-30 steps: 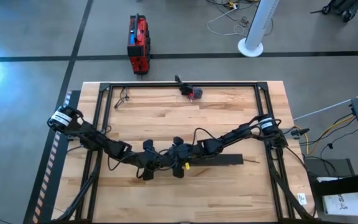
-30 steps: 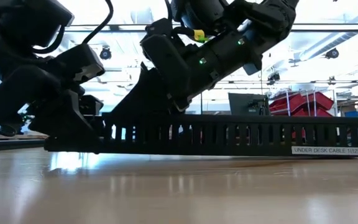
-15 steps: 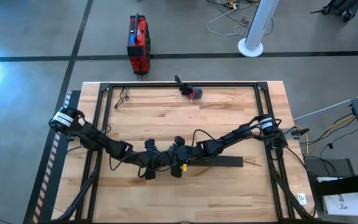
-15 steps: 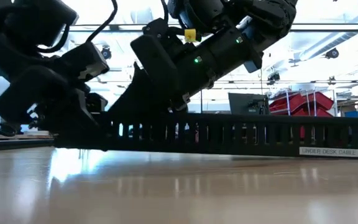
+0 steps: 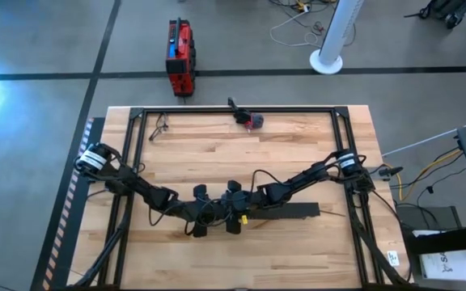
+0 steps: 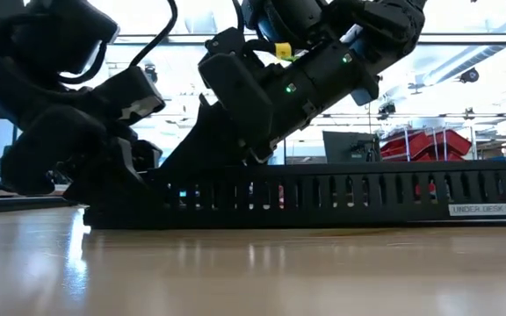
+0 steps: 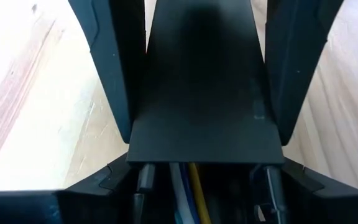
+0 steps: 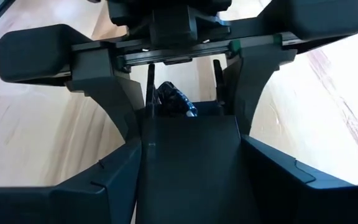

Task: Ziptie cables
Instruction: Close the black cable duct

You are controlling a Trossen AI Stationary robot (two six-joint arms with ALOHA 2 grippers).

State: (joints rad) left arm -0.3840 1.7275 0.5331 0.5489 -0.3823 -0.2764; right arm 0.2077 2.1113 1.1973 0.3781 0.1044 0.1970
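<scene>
A long black slotted cable tray (image 5: 285, 212) lies across the table's near middle, and its label (image 6: 490, 209) shows in the low view. Both grippers meet at its left end: my left gripper (image 5: 198, 229) on the end itself, my right gripper (image 5: 233, 222) just right of it. Each is shut on the tray. Thin pale-blue and yellow wires, apparently the cables (image 7: 188, 186), show under the tray's flat top at its end. A dark bundle (image 8: 174, 99) shows beyond the tray in the right wrist view. My left gripper pinches the tray's left end (image 7: 201, 118) between its two fingers (image 7: 110, 68), one on each long side wall, coming slanted from above and from the left. The tray lies flat on the table. My right gripper pinches the flat-topped tray (image 8: 188, 162) just right of the left gripper, one finger (image 8: 120, 168) on each long side, slanting down from the right. The tray's bottom rests on the table.
A black metal frame (image 5: 233, 110) runs round the table top. A small red and grey object (image 5: 255, 121) lies at the far edge, and a small dark item (image 5: 162, 125) at the far left. Bare wood (image 5: 241, 162) lies between the arms and the far edge.
The tray has slid a little toward the table's right edge, and its label and left end sit further right in the low view. The left gripper moved right with it and the right one barely moved, both still shut on it. The left arm's upper part swung toward the near right.
</scene>
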